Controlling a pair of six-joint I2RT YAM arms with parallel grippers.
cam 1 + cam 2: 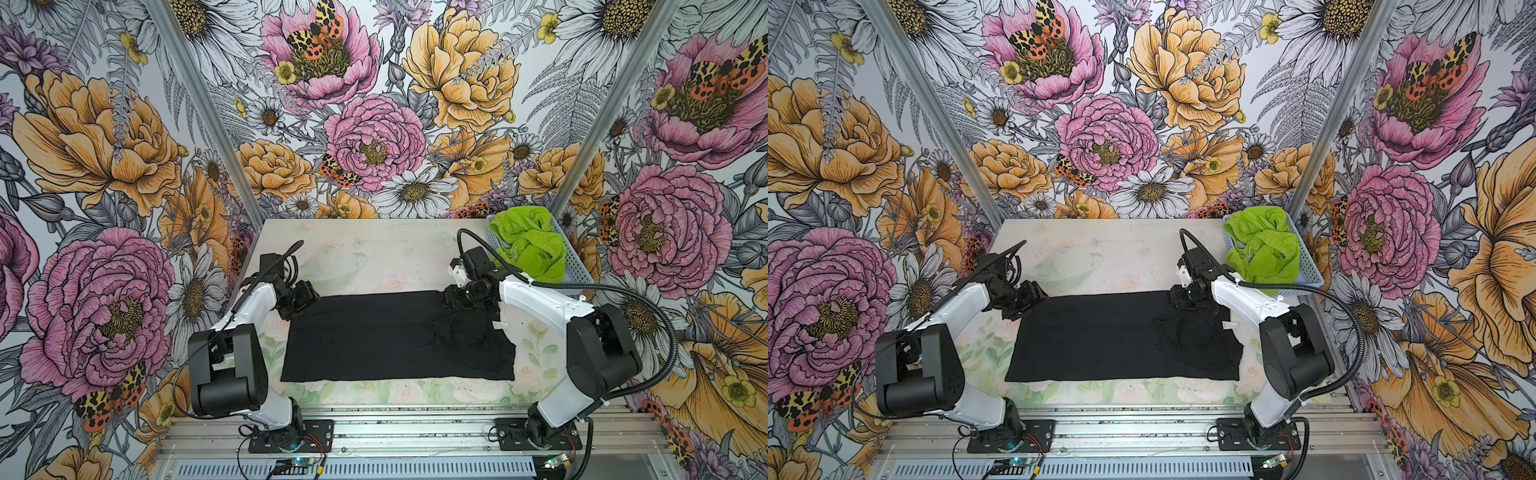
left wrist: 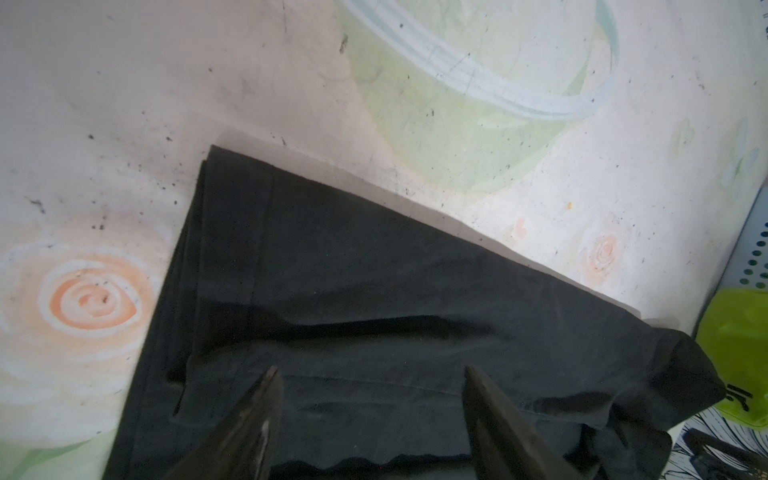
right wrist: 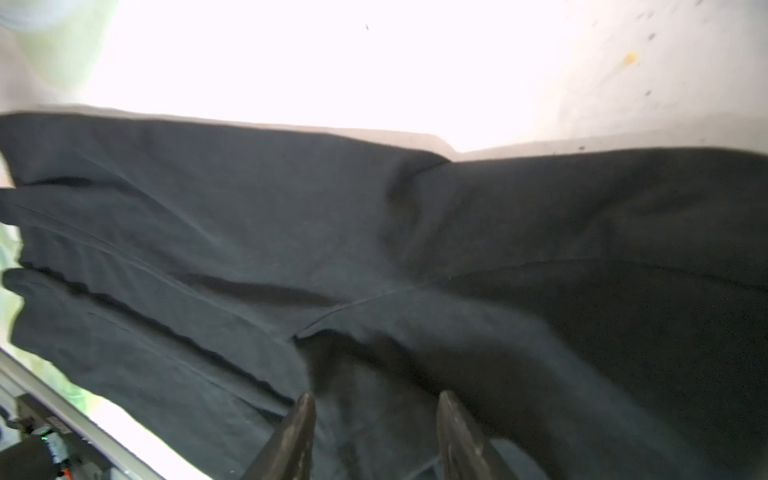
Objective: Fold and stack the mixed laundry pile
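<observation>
The black T-shirt (image 1: 395, 336) (image 1: 1121, 336) lies folded into a long flat band across the table, its small white neck label (image 1: 498, 325) poking out at the right end. My left gripper (image 1: 305, 301) (image 1: 1034, 297) (image 2: 371, 370) hovers open over the band's far left corner, fingers spread above the cloth (image 2: 374, 291). Over the far right edge, my right gripper (image 1: 455, 299) (image 1: 1179, 299) (image 3: 377, 395) is open too, with rumpled black fabric (image 3: 374, 249) under its fingers. The lime-green shorts (image 1: 528, 245) (image 1: 1262, 245) (image 2: 739, 332) sit crumpled in the basket.
The light-blue perforated basket (image 1: 577, 266) (image 1: 1312, 270) stands at the table's far right corner, just behind the right arm. The pale floral table (image 1: 374, 249) shows beyond the shirt. Flowered walls close in three sides, and an aluminium rail runs along the front.
</observation>
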